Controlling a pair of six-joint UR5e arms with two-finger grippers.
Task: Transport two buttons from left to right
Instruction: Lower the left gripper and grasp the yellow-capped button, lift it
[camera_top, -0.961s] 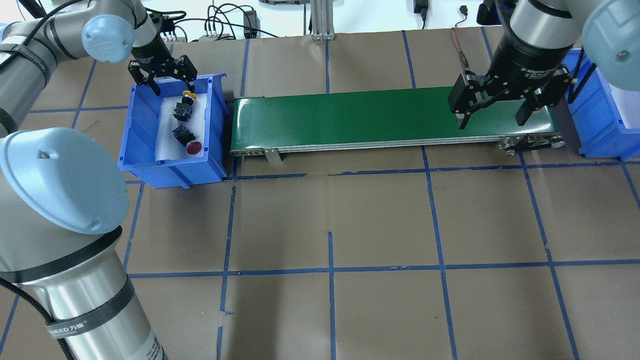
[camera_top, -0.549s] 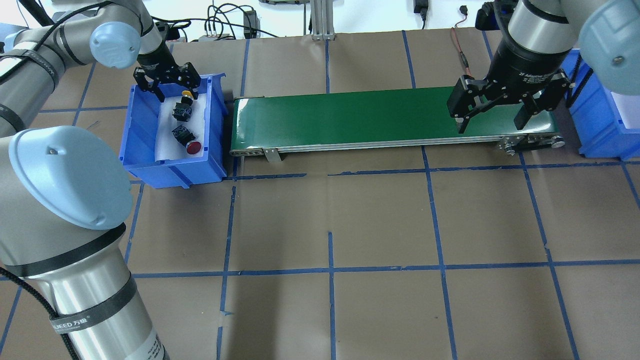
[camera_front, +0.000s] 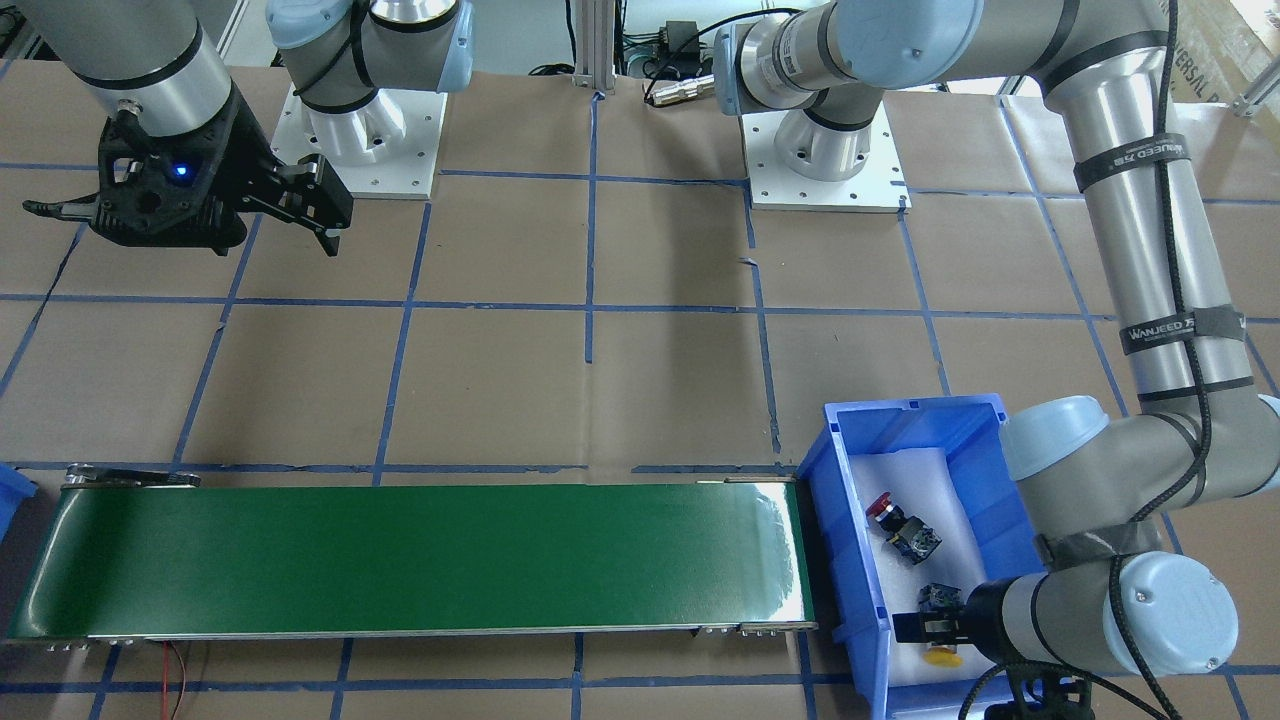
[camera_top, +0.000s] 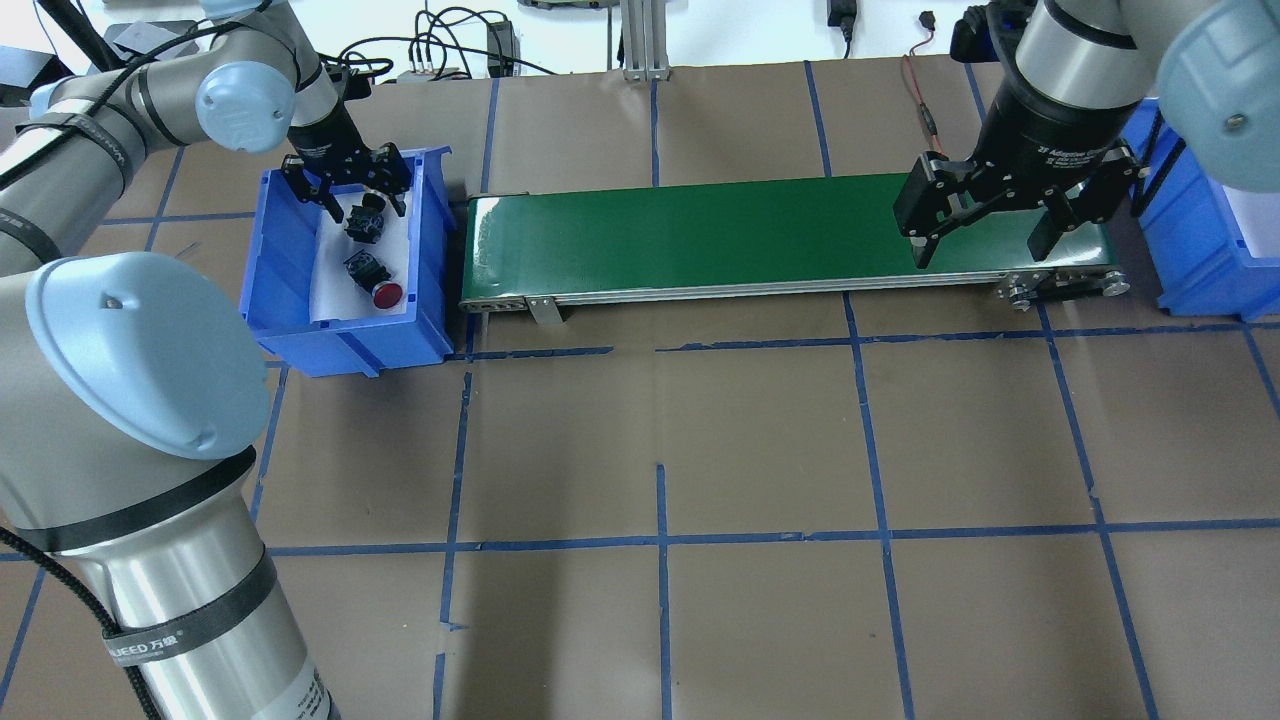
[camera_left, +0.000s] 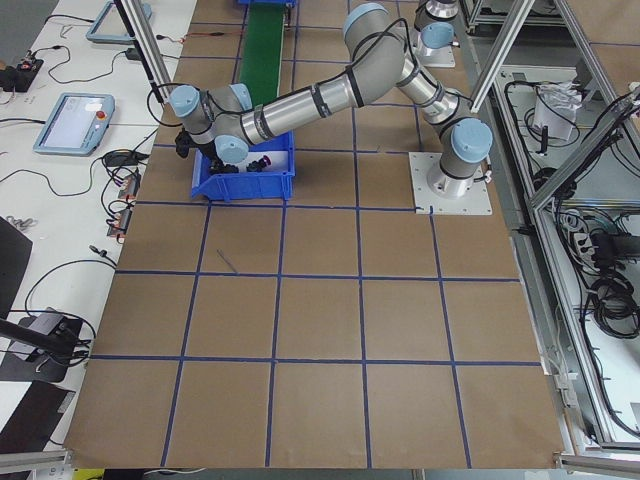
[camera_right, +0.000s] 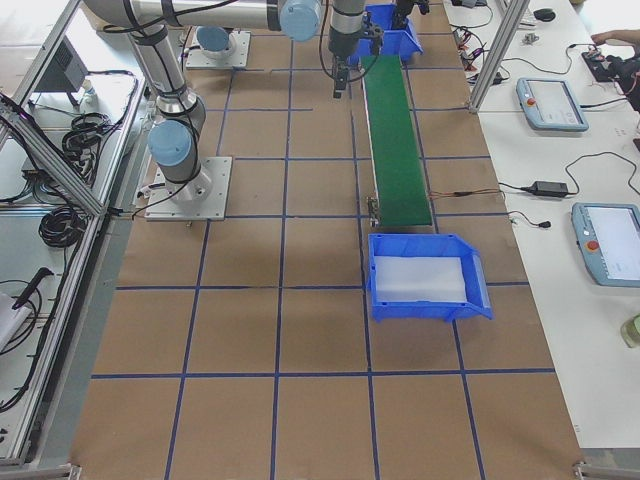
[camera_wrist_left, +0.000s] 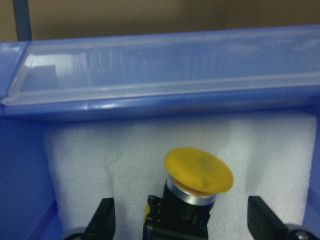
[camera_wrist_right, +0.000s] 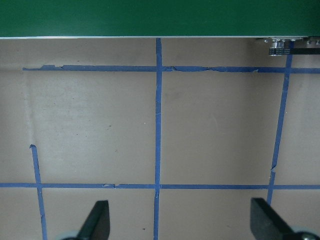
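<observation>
Nothing is done yet: the open left gripper (camera_wrist_left: 182, 222) is hanging around the yellow button (camera_wrist_left: 199, 170), red button (camera_top: 387, 294) near it; right gripper (camera_top: 982, 250) open too.

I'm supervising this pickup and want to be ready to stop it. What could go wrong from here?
1. The open left end effector straddles the yellow button, which lies on soft foam; closing may roll it or catch only the rounded cap.
2. The bin wall stands just beyond the cap, so the end effector might clip it.
3. The red button lies nearby and could be nudged.
</observation>
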